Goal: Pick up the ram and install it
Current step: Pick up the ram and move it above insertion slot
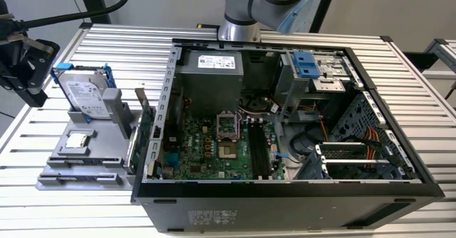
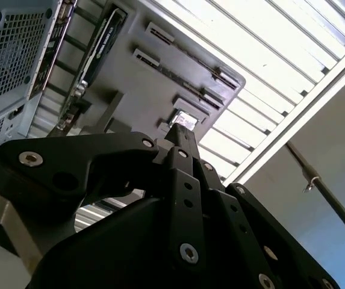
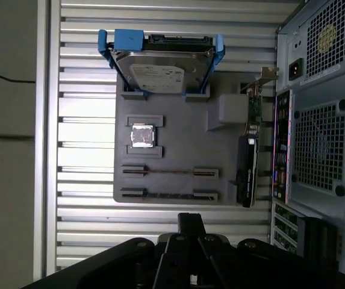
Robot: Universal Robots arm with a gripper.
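Here, the black end effector point(image 1: 34, 96) is hanging above the slatted metal surface point(image 1: 128, 40), close to its edge on the exterior view's left and just off the grey moulded parts tray point(image 1: 107, 142). In both wrist views the end effector point(image 2: 183, 129) point(image 3: 191, 220) is narrowing to a single dark tip, its jaws pressed together and gripping nothing.

The first wrist view is looking straight down on the tray point(image 3: 178, 144). A silver hard drive in a blue frame point(image 3: 163, 69) is sitting at one end, a small square silver processor chip point(image 3: 142, 135) at the middle, and a green expansion card point(image 3: 247, 174) is standing along the edge nearest the open black computer case point(image 3: 323, 120). Two narrow slots point(image 3: 169, 171) are running along the other end, each showing a thin dark strip. I cannot tell whether either strip is the thin blue ram stick standing on edge.

The exterior view is showing the case interior, where the long black memory sockets point(image 1: 258, 147) on the green motherboard point(image 1: 206, 147) are lying bare.
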